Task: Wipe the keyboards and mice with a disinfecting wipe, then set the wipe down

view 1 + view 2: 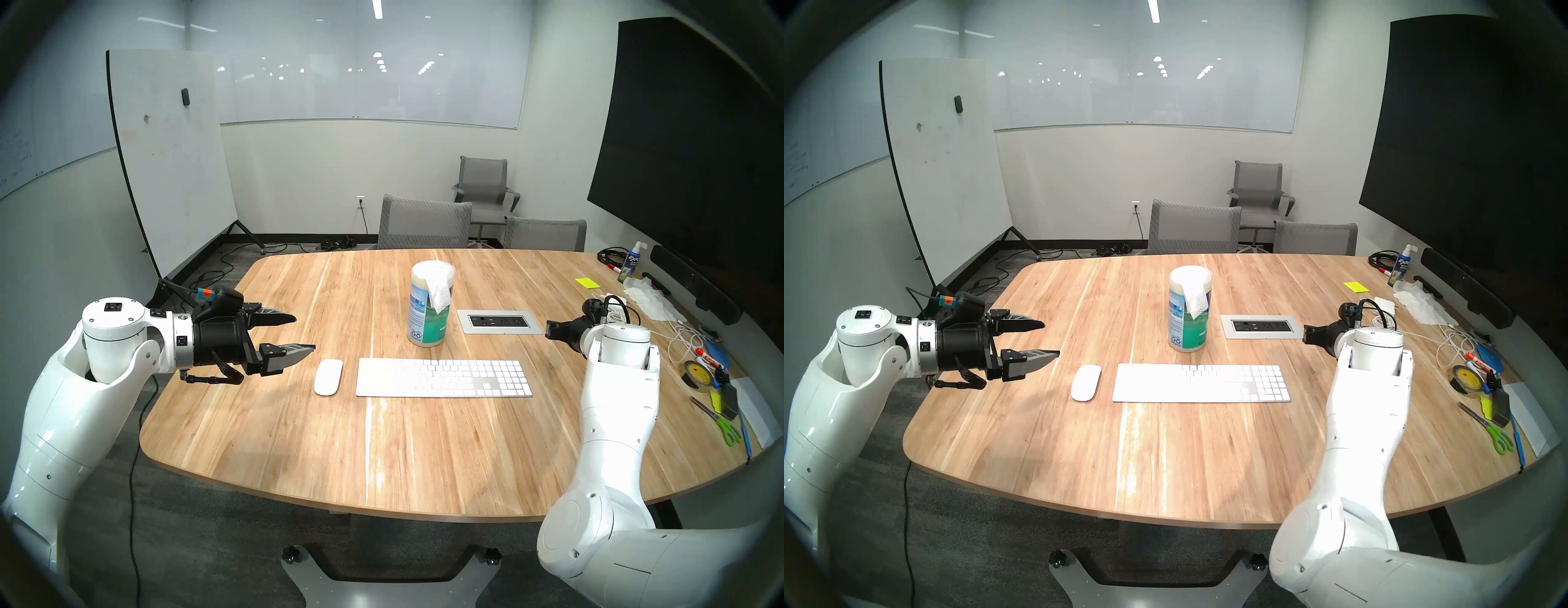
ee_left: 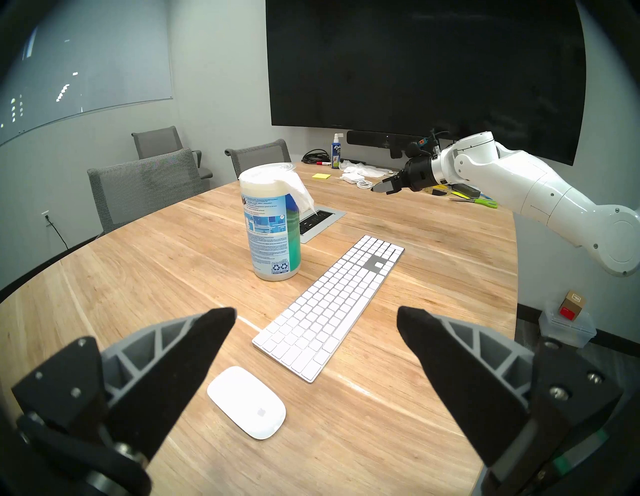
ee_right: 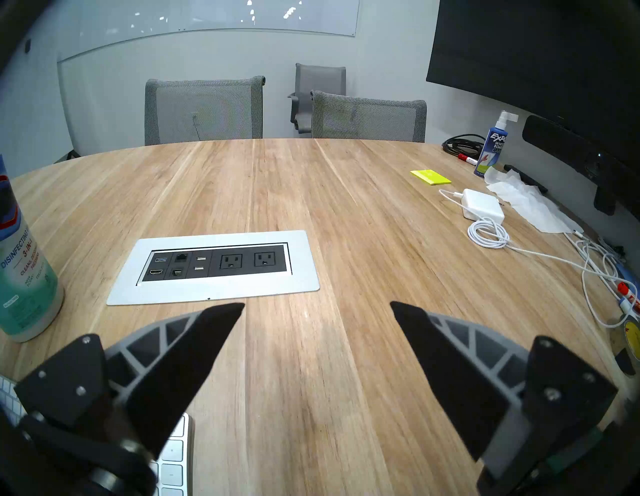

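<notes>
The left gripper (image 1: 304,333) hovers left of the keyboard (image 1: 443,378), fingers spread wide and empty. The mouse (image 1: 328,377) lies just left of the keyboard, apart from it. Behind the keyboard stands the canister (image 1: 429,311), the wipe (image 1: 440,290) hanging from its lid. Right of the keyboard the right gripper (image 3: 317,304) hovers over the table (image 1: 382,458), fingers apart, holding nothing
</notes>
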Tool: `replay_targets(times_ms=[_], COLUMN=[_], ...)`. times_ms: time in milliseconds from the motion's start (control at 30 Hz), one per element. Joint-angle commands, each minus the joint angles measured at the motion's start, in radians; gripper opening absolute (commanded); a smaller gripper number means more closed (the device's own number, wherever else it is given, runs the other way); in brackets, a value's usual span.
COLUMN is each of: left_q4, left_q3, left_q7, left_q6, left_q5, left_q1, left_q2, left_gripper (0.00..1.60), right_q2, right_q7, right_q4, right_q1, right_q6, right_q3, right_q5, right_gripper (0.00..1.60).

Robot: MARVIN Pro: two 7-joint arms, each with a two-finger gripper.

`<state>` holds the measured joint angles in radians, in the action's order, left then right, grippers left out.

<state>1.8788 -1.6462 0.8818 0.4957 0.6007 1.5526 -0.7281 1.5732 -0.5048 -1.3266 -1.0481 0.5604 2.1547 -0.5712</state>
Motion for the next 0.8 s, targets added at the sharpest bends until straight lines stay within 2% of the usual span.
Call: replay_targets(times_ms=[0,767], left_q4=[0.006,0.006], left_q3=[-0.007,-0.006], left_q7=[0.000,0.000], left_q6=[-0.001,-0.001], left_q5=[0.002,0.002], left_q1=[-0.001,-0.001], left_q2=[0.001,0.002], left_gripper=[1.60,1.60], right_q2=[-0.001,-0.002], right_q7=[0.000,0.001], right_q4=[-0.018,-0.018], right_q1=[0.012,0.012], right_q6=[-0.001,-0.001], right_q3=[-0.002,-0.002], right_q5=[0.002,0.003], right_gripper=[1.60,1.60])
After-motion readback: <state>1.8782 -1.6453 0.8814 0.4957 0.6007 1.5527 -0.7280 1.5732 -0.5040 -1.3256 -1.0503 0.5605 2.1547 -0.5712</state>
